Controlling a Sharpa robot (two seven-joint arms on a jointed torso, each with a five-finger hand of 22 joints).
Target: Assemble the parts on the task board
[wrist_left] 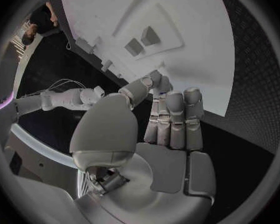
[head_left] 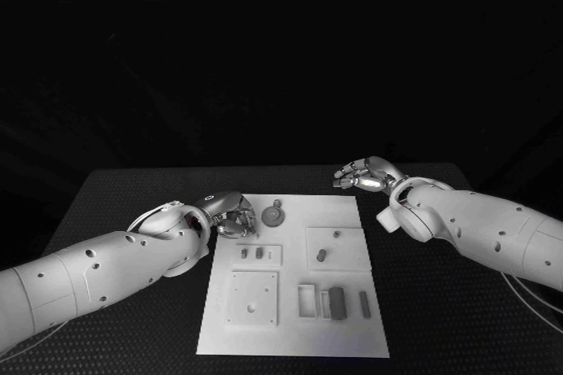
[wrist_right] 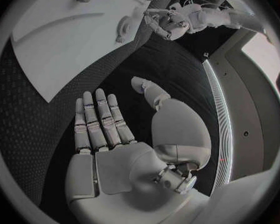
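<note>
The white task board [head_left: 294,330] lies mid-table, also visible in the left wrist view [wrist_left: 196,50] and the right wrist view [wrist_right: 59,40]. On it are a round grey disc [head_left: 273,216] [wrist_right: 123,25], two short pegs [head_left: 252,252] [wrist_left: 143,41], another peg [head_left: 319,255], and dark bars [head_left: 338,303] by a frame at the near side. My left hand [head_left: 231,215] [wrist_left: 168,114] [wrist_right: 167,22] hovers at the board's far left corner beside the disc, fingers drawn in with the thumb against their tips; I see no part between them. My right hand [head_left: 366,176] [wrist_right: 105,129] is flat and holds nothing, over the black table beyond the board's far right corner.
A square plate [head_left: 254,298] with holes sits on the board's near left. Black textured table [head_left: 446,310] surrounds the board on all sides. My right forearm [head_left: 469,228] reaches in from the right toward the board's far right corner.
</note>
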